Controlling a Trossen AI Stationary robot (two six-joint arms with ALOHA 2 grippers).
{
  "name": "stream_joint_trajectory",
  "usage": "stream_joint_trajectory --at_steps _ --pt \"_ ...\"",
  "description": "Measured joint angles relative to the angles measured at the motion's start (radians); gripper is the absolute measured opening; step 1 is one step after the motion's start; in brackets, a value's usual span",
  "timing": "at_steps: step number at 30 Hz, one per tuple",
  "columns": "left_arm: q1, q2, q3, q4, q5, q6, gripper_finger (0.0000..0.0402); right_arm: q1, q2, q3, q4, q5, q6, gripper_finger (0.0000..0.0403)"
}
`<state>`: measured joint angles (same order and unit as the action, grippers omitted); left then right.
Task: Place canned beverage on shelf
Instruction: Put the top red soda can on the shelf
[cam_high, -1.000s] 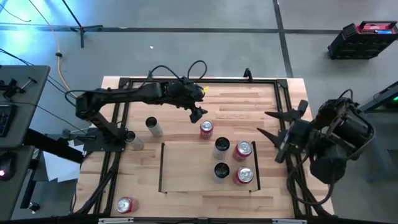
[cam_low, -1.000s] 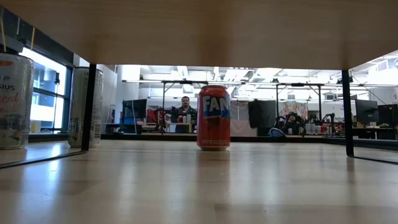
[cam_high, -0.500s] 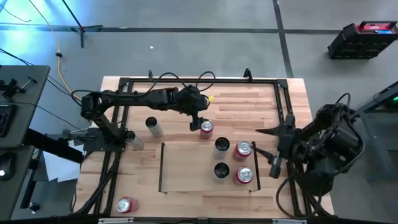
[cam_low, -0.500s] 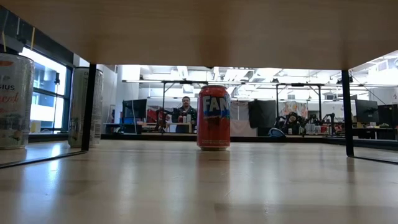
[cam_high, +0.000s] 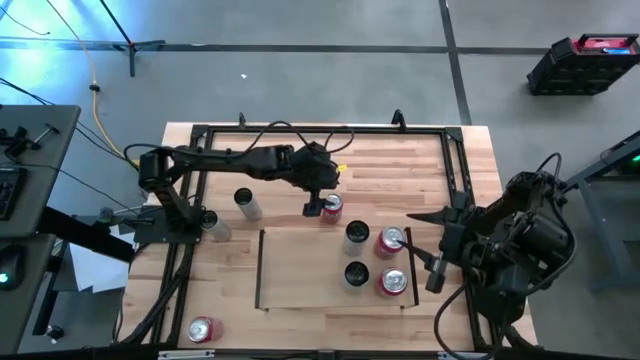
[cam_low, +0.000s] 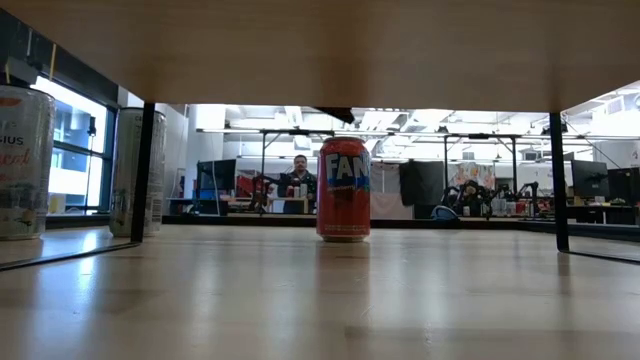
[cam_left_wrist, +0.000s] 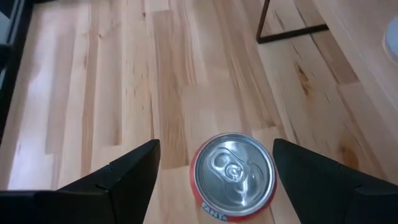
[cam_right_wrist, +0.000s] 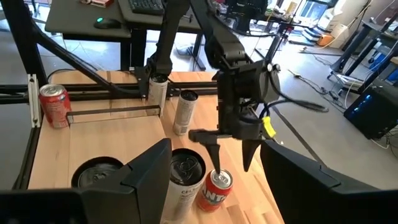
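We see even, bright overhead light, blue glare at the high view's corner, and soft blur on the bench (cam_low: 320, 300) nearest the low camera.

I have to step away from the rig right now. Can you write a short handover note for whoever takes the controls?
Left gripper: open, poised straight above the red Fanta can, fingers on either side of it, not gripping.
Right gripper: open, empty, waiting at the right edge of the shelf.
Done: four cans stand on the shelf's right half.
Left: the Fanta can stands on the table just behind the shelf; three more cans remain on the table to the left. Next, probably lower, close, lift onto the shelf.
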<state>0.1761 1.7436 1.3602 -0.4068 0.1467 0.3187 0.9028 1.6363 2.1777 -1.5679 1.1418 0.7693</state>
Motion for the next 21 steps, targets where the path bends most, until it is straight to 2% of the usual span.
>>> stream_joint_trajectory --at_steps 10,21 --pt "-0.003 0.001 0.0 -0.008 0.001 -0.04 0.0304 0.0 0.0 0.0 0.001 0.008 0.001 0.0231" --pt "-0.006 0.088 0.002 0.013 0.007 -0.048 0.0304 0.0 0.0 0.0 0.005 0.004 0.016 0.0231"
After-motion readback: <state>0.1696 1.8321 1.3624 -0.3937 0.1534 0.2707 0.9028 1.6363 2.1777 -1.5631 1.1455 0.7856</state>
